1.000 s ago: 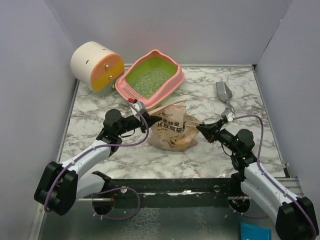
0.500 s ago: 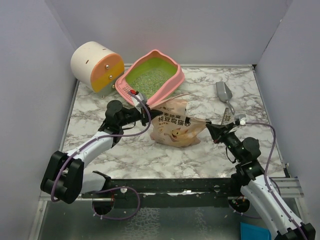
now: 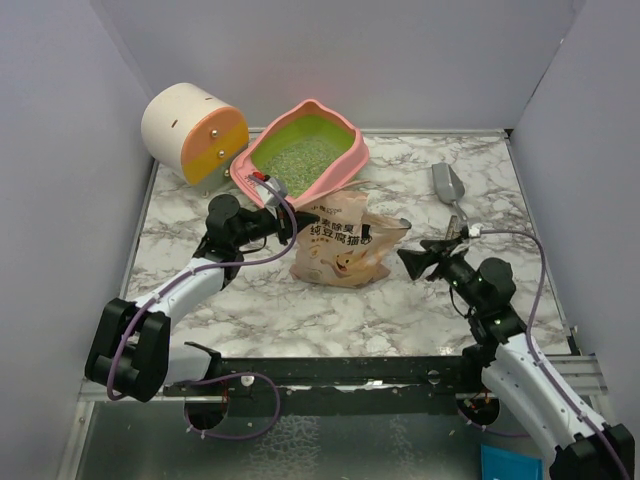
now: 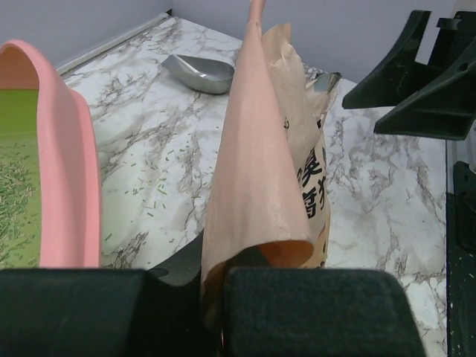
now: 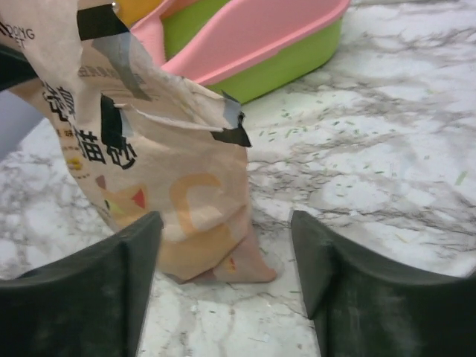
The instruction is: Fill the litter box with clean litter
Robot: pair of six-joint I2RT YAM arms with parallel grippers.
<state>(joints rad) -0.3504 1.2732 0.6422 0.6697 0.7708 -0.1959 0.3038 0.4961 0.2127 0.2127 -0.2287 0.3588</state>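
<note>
The pink litter box (image 3: 352, 160) with its lime-green inside stands at the back of the table, and clean litter (image 3: 300, 155) covers its floor. A tan cartoon-cat bag (image 3: 345, 248) stands upright in front of it. My left gripper (image 3: 290, 222) is shut on the bag's upper left edge; in the left wrist view the paper (image 4: 260, 171) is pinched between the pads, beside the box rim (image 4: 71, 178). My right gripper (image 3: 415, 258) is open just right of the bag's bottom corner (image 5: 223, 260), its fingers (image 5: 111, 275) apart and nothing between them.
A cream-and-orange cylinder (image 3: 193, 130) sits at the back left, touching the litter box corner. A grey metal scoop (image 3: 449, 188) lies at the back right on the marble table (image 3: 250, 300). Loose granules are scattered on the marble. Walls close in both sides and the back.
My right gripper has let go of the bag's right side and opened. The bag has shifted left and stands more upright. The left gripper keeps its hold.
</note>
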